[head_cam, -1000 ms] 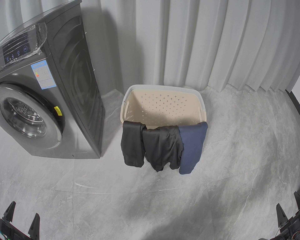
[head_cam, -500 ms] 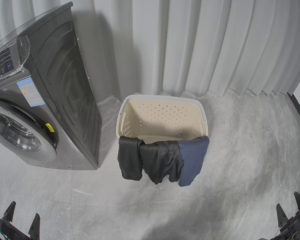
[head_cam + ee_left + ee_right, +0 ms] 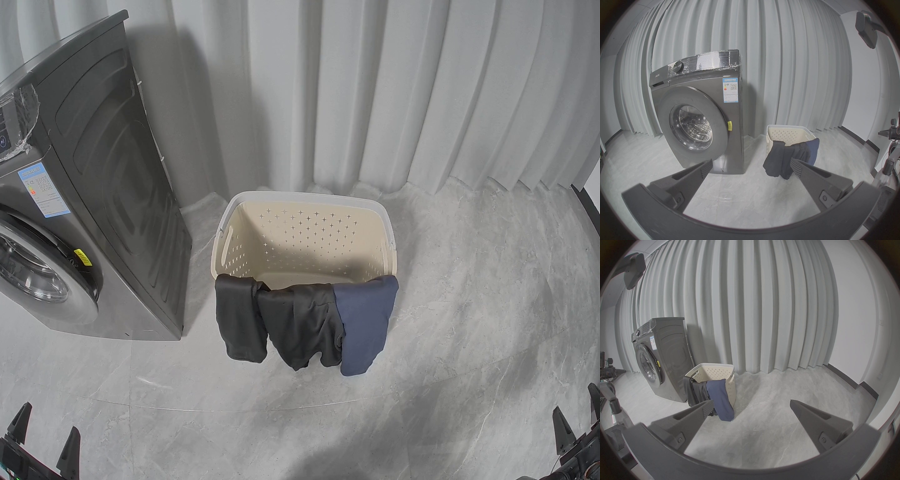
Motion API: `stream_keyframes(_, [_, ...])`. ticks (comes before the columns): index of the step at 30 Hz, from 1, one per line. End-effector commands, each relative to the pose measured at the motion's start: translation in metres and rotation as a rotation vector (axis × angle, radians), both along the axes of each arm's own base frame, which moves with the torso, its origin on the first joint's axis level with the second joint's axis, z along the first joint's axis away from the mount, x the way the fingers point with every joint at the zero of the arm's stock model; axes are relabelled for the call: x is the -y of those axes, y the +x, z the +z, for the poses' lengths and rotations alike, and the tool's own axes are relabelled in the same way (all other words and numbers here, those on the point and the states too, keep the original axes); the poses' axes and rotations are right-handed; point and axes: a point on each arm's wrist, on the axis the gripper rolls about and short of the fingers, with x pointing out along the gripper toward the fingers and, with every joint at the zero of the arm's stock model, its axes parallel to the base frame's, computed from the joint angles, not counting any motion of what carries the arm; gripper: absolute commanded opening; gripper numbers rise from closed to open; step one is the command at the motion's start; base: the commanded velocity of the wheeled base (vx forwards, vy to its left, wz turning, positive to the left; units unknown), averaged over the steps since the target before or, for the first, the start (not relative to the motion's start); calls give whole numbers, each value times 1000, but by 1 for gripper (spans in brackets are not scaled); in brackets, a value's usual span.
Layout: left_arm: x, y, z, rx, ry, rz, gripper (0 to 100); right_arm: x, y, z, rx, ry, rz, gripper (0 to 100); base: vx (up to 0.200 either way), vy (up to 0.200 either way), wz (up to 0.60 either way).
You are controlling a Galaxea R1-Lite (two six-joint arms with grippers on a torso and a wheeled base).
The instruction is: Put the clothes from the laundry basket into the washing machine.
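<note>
Fingers (image 3: 67, 450) of left gripper (image 3: 49, 420) spread apart, nothing between, low at the near left of the head view above the grey floor (image 3: 475, 294); fingers (image 3: 561, 432) of right gripper (image 3: 574, 400) likewise parted and empty, at the near right. Farther off, in the middle: cream laundry basket (image 3: 306, 197) on the floor before the white curtain (image 3: 375, 94), three clothes draped over its near rim, black garment (image 3: 240, 319) on the left, dark grey garment (image 3: 300, 328) in the middle, blue garment (image 3: 364, 322) on the right, each hanging down the outside. Left of the basket, apart from it: grey washing machine (image 3: 112, 187). From the left wrist: fingers wide apart in front, round door (image 3: 690, 126) of the machine shut, basket beside the machine. From the right wrist: fingers wide apart, empty, basket with clothes well beyond them, machine behind it.
</note>
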Motion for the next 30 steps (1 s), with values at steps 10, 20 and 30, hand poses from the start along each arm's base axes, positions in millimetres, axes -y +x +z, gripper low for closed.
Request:
stream_keyframes(10, [0,0,-5,-1,-2,3,100,0,1,-5,-8,0,1,100,180,0,0])
stream_keyframes(20, [0,0,-5,0,-2,3,100,0,1,-5,-8,0,1,100,200,0,0])
stream_keyframes(30, [0,0,-5,-1,-1,1,100,0,1,-5,-8,1,1,100,40,-40,0])
